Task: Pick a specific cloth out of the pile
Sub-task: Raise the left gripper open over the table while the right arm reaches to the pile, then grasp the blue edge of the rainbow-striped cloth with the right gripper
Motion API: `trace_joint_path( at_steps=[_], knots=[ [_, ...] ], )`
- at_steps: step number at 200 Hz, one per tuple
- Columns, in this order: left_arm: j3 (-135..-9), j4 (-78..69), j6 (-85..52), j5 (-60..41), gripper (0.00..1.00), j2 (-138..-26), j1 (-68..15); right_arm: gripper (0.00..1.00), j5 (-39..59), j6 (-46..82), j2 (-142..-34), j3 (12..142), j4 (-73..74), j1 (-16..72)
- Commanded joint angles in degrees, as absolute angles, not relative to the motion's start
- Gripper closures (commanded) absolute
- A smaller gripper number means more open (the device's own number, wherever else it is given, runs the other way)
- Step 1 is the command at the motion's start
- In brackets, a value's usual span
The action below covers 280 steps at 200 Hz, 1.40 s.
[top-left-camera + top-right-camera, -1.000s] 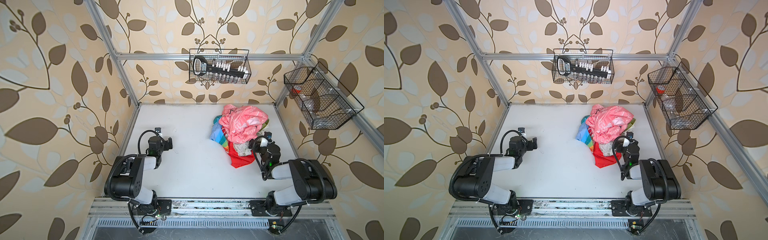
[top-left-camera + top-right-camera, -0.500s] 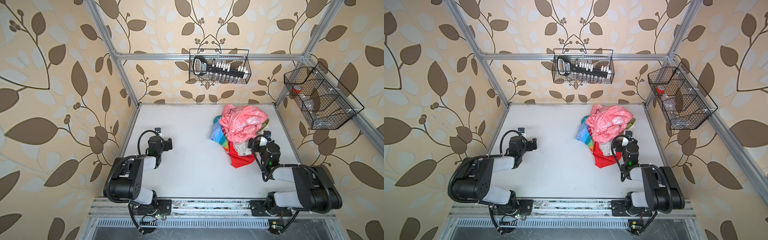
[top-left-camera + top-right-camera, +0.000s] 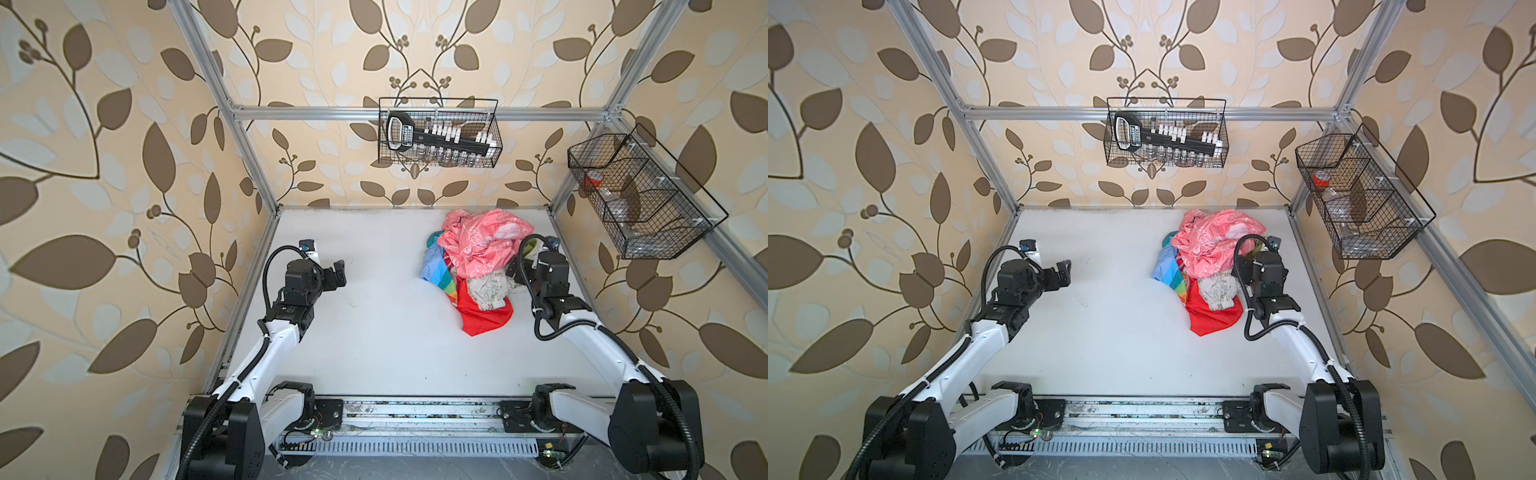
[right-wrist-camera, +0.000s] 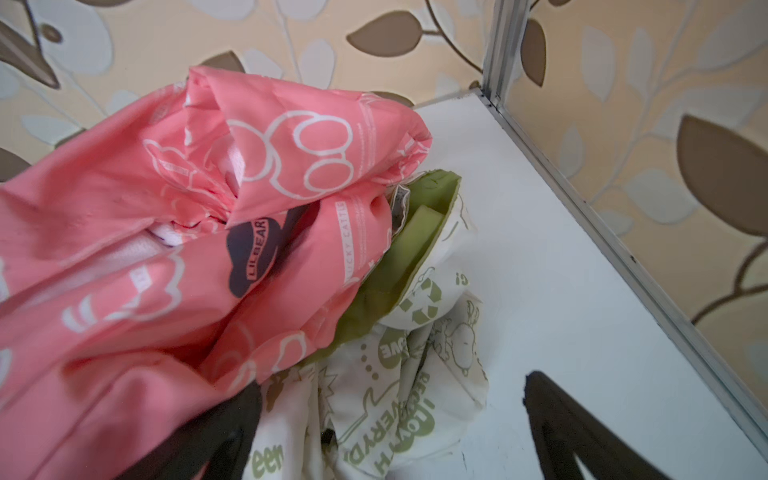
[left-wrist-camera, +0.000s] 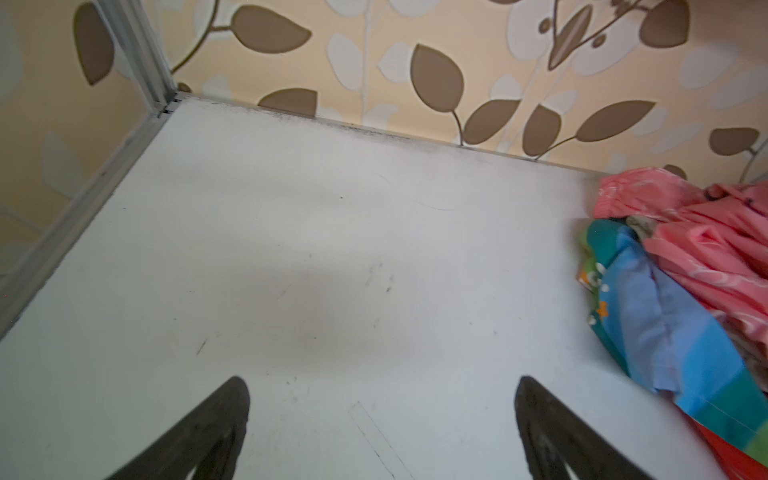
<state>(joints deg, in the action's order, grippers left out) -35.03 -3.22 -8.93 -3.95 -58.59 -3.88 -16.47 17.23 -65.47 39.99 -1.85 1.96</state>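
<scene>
At the far right of the table: the pile (image 3: 482,257) lies as one mound on the white table (image 3: 386,340), close to the right-hand frame rail (image 3: 575,291) and near the back wall.
Top of the mound: a salmon-pink cloth (image 3: 484,243) with white outline print, crumpled and covering most of the heap.
Near side of the mound: a cream cloth (image 3: 488,291) with greyish-green print; the right wrist view shows a green lining on it.
Where the cloth (image 3: 484,322) lies: at the bottom of the pile, with the cream and salmon-pink fabrics on top of it. Its plain red area spreads onto the table on the near side. Its rainbow stripes and light blue patches stick out on the side facing the left arm, and they show clearly in the left wrist view (image 5: 648,328).
State of the right gripper (image 4: 392,384): jaws spread wide, gripping nothing. It sits low at the pile's right edge, with folds of the cream cloth between its fingers. A salmon-pink fold overlaps one finger, and the other stands over bare table.
State of the left gripper (image 5: 381,380): jaws spread wide with nothing between them, over bare table on the left side, well apart from the pile.
</scene>
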Motion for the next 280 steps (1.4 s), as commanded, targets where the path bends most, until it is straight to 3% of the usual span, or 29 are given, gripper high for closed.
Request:
trace_joint_path(
  at_steps=[1, 28, 56, 113, 153, 186, 212, 280],
  knots=[
    [-39.1, 4.9, -9.2, -16.2, 0.01, -56.1, -5.8, 0.0, -19.6, 20.8, -62.1, 43.4, -17.0, 3.5],
    [-39.2, 2.6, -6.6, -31.3, 0.01, -55.4, -10.2, 0.0, -19.8, 20.9, -55.5, 44.0, -20.4, 3.9],
    [-39.4, 1.8, -6.0, -38.2, 0.01, -54.7, -11.6, 0.0, -18.5, 21.1, -50.0, 45.0, -22.3, 4.2],
    [-38.4, -1.2, -4.1, -54.1, 0.01, -56.2, -13.5, 0.01, -8.0, 21.9, -50.7, 48.6, -22.5, 8.3],
    [-38.1, -0.7, -2.6, -55.5, 0.01, -56.8, -13.9, 0.04, -18.0, 21.8, -57.7, 53.8, -23.7, 25.9],
    [-37.5, -0.7, -1.9, -54.5, 0.01, -56.3, -14.2, 0.11, -17.5, 21.8, -66.6, 57.8, -21.7, 34.3],
    [-36.6, -1.4, -1.5, -53.2, 0.01, -56.1, -14.3, 0.21, -14.6, 21.2, -75.1, 60.7, -20.9, 36.1],
    [-37.7, 0.8, 0.0, -52.5, 0.01, -59.1, -14.3, 0.17, -9.0, 20.8, -91.2, 64.3, -17.6, 36.0]
  ],
)
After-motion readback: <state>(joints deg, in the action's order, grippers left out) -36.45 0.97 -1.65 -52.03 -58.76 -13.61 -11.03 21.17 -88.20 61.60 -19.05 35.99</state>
